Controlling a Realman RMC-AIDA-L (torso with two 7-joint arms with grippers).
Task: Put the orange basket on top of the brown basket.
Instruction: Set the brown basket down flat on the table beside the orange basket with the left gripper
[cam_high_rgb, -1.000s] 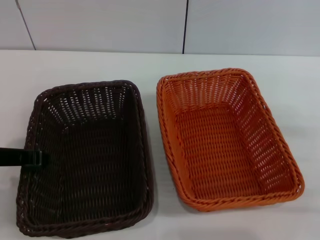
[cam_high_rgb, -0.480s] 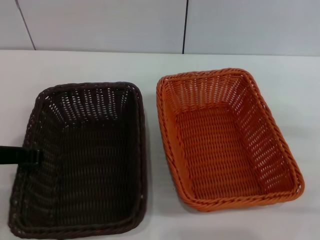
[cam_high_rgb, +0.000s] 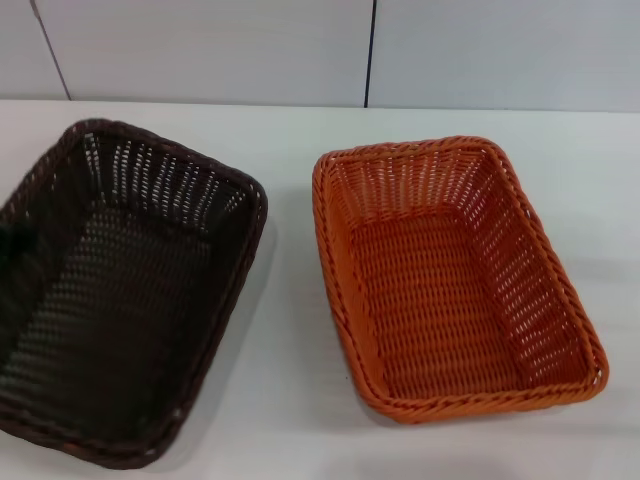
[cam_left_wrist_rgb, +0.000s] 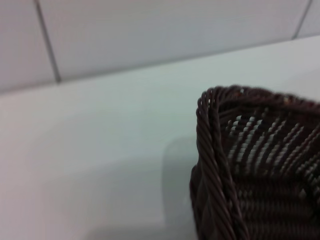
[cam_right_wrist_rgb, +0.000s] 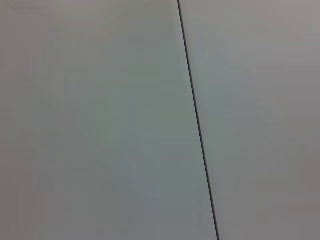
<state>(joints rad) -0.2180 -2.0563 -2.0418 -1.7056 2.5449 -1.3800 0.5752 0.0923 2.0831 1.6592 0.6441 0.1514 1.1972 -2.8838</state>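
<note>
Dark brown rectangular woven wicker basket has swung and tilted leftward since a second ago, now well apart from the bright orange rectangular woven wicker basket, which sits unmoved on the white table; stacking not begun; left gripper's fingers cannot be told; right gripper unseen.

Orange basket: bright orange woven wicker-style tray, rect., braided rim, sloped openwork sides, empty. Sits flat on white table, right side of head view, long axis running away from robot, turned slightly. Brown basket: dark choc-brown woven, rect., braided rim, openwork sides, approx same size, empty. On left, apart from orange one w/ strip of bare table between, rotated at an angle, near-left part cut off by picture edge. Rim corner close up in left wrist view. Not stacked.
</note>
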